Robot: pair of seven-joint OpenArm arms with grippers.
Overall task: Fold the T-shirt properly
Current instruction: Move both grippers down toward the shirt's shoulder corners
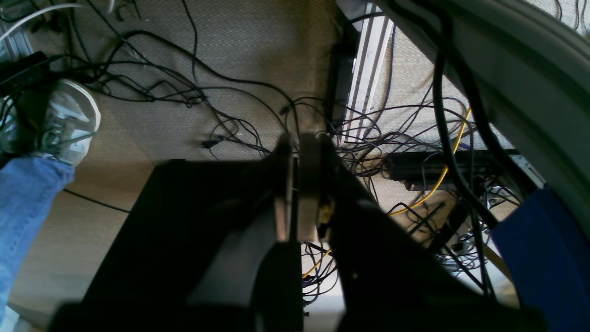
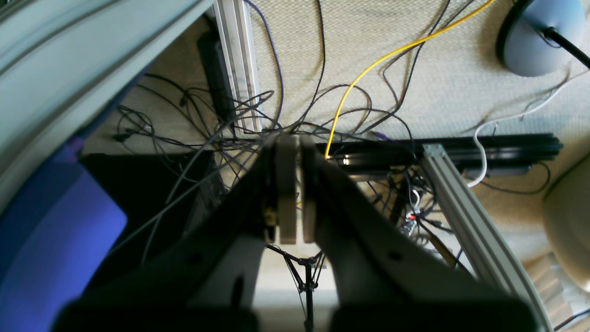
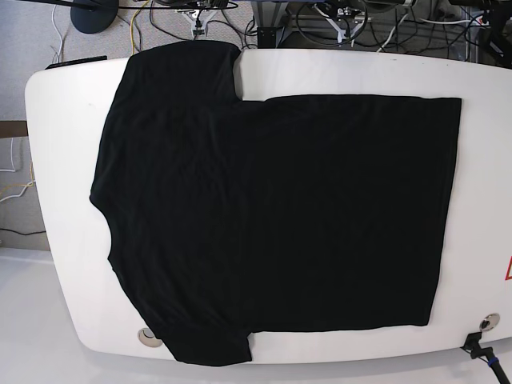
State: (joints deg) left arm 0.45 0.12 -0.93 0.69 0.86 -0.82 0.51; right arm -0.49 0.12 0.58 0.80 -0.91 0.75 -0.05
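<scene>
A robotics lab: tangled cables (image 1: 221, 97) on carpet (image 2: 415, 92), aluminium framing (image 2: 465, 207), white worktable (image 3: 56, 160).

The T-shirt (image 3: 272, 216) is soft black cloth, matt, plain on the side I see, with faint creases toward nine o'clock. Under it the table (image 3: 60, 208) is smooth and white with a slight sheen. My left gripper (image 1: 297, 193) and right gripper (image 2: 292, 184) show dull grey pads on dark, matt, plastic-looking bodies. Below them, the floor (image 1: 258, 46) is rough beige woven carpet, crossed by thin rubbery cables (image 2: 359, 78). At twelve o'clock from my right gripper stands a ribbed, pale metal rail (image 2: 237, 60).
</scene>
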